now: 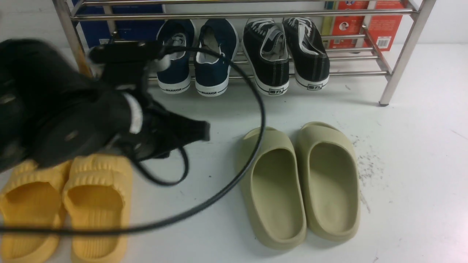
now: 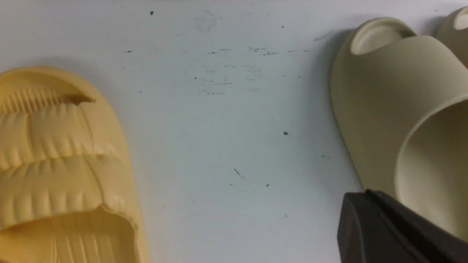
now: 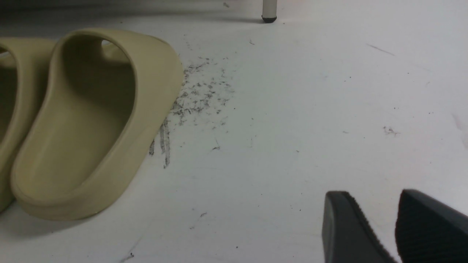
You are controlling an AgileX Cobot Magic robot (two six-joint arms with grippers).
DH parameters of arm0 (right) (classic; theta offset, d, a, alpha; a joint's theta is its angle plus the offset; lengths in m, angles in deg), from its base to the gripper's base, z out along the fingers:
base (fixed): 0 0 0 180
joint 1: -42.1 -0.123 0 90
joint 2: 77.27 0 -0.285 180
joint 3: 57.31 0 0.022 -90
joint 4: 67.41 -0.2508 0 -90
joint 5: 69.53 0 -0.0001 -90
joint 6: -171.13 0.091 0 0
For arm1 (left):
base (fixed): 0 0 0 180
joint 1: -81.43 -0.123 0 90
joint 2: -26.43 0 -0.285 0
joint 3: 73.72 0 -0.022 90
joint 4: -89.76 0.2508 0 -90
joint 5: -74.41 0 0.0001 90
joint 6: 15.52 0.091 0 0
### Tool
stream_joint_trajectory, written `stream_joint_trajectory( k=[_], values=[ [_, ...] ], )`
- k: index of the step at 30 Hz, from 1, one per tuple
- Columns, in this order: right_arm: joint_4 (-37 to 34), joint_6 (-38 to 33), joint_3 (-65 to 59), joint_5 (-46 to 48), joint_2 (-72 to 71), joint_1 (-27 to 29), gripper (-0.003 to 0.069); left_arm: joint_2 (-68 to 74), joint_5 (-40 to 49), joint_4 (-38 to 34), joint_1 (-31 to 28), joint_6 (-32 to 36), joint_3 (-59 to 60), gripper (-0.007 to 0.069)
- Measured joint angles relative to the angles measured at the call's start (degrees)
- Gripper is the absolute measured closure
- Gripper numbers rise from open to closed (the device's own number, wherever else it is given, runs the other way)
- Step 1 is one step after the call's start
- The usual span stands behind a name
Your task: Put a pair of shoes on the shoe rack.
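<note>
Navy shoes racked; we watch the cable and the slides

Front: pair of shoes [image 1: 197, 58] sits on the shoe rack [image 1: 234, 15]; our cable [image 1: 256, 120] could snag. Left wrist: left gripper [image 2: 398, 233] pinched shut, empty, crowding the olive slide [image 2: 402, 109]. Right wrist: right gripper [image 3: 393, 228] parted, empty, floor open

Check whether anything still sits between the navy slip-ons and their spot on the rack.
Nothing visible does. The navy slip-ons already rest on the shoe rack, toes in and heels out, beside the black lace-up sneakers. The left gripper hangs in front of them, apart.
</note>
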Motion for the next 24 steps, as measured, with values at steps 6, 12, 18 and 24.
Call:
stream_joint_trajectory(
  k=[6, 12, 18, 24],
  values=[
    [0.0, 0.0, 0.0, 0.0, 0.0, 0.0, 0.0412, -21.4, -8.0, -0.5, 0.0, -0.1, 16.6, 0.0638],
    [0.0, 0.0, 0.0, 0.0, 0.0, 0.0, 0.0412, -32.3, -14.0, -0.5, 0.0, -0.1, 25.1, 0.0638],
    [0.0, 0.0, 0.0, 0.0, 0.0, 0.0, 0.0412, -36.2, -14.6, 0.0, 0.0, -0.1, 29.2, 0.0636],
    [0.0, 0.0, 0.0, 0.0, 0.0, 0.0, 0.0412, -36.3, -14.0, 0.8, 0.0, -0.1, 29.8, 0.0630]
  ],
)
